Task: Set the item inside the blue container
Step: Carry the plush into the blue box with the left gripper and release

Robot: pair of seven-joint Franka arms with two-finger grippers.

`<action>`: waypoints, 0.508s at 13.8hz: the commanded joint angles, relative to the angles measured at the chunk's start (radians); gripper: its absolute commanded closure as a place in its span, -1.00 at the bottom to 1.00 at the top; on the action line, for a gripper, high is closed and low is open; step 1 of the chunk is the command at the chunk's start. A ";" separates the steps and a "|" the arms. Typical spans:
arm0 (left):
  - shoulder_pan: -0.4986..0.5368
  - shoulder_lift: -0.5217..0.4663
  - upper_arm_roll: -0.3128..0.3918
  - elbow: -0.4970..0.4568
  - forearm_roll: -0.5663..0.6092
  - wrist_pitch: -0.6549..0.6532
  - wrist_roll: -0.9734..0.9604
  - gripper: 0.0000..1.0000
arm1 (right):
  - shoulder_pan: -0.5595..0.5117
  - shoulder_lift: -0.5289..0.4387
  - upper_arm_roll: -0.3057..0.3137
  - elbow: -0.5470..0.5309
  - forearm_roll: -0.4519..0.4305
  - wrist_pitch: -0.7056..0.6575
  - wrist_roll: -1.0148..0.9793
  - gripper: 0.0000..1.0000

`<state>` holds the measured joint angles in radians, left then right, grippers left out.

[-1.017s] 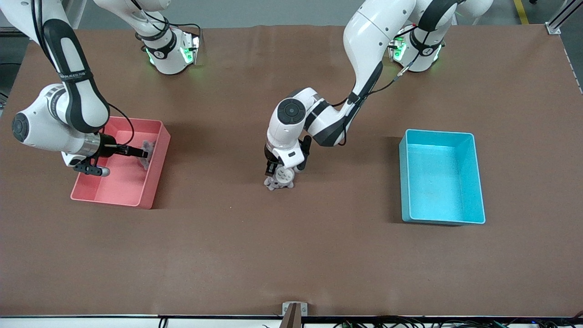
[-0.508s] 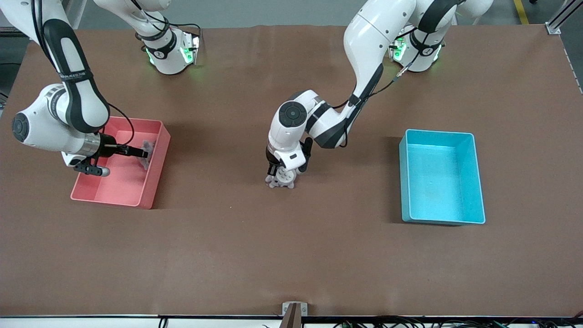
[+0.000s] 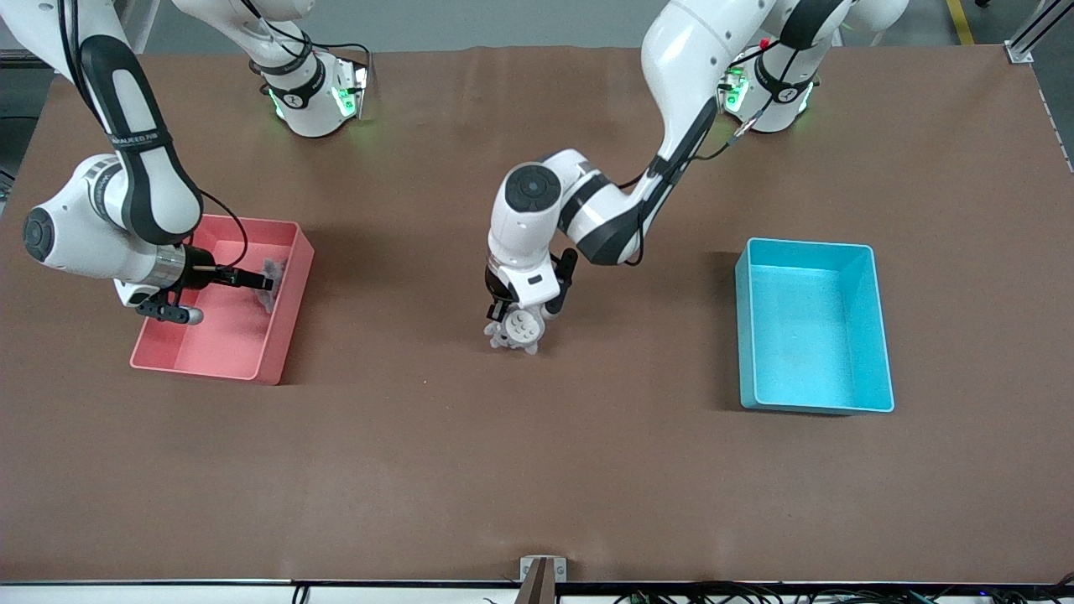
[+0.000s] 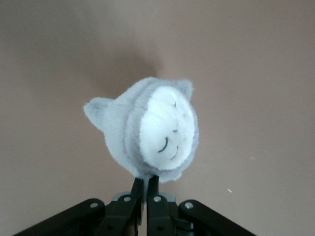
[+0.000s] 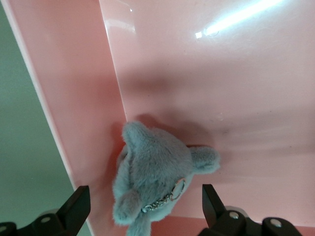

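Observation:
A small grey and white plush cat [image 3: 512, 334] [image 4: 150, 135] hangs just over the middle of the table, and my left gripper [image 3: 508, 320] [image 4: 146, 180] is shut on its lower edge. The light blue container [image 3: 743, 335] stands toward the left arm's end of the table, well apart from the toy, with nothing in it. My right gripper [image 3: 262, 282] [image 5: 145, 201] is open inside the pink bin [image 3: 277, 335], its fingers on either side of a second grey plush toy [image 3: 272, 272] [image 5: 152, 179] that has a keychain and lies against the bin's wall.
Brown table cloth covers the whole surface. The pink bin is toward the right arm's end. A small metal bracket [image 3: 542, 570] sits at the table edge nearest the front camera.
The left arm has risen a little with the plush cat in its gripper. The right arm has not moved.

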<state>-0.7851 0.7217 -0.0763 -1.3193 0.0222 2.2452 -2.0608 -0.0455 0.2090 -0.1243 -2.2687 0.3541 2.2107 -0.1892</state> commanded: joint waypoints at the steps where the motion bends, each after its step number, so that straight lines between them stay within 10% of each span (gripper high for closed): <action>1: 0.049 -0.183 0.000 -0.057 0.036 -0.197 0.145 1.00 | -0.016 -0.008 0.020 -0.026 0.029 0.015 -0.026 -1.00; 7: 0.269 -0.290 0.001 -0.092 0.050 -0.387 0.665 1.00 | -0.016 0.024 0.018 -0.026 0.029 0.007 -0.027 -1.00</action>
<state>-0.5904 0.4675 -0.0663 -1.3668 0.0525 1.8673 -1.5419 -0.0455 0.2368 -0.1172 -2.2777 0.3542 2.2106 -0.1894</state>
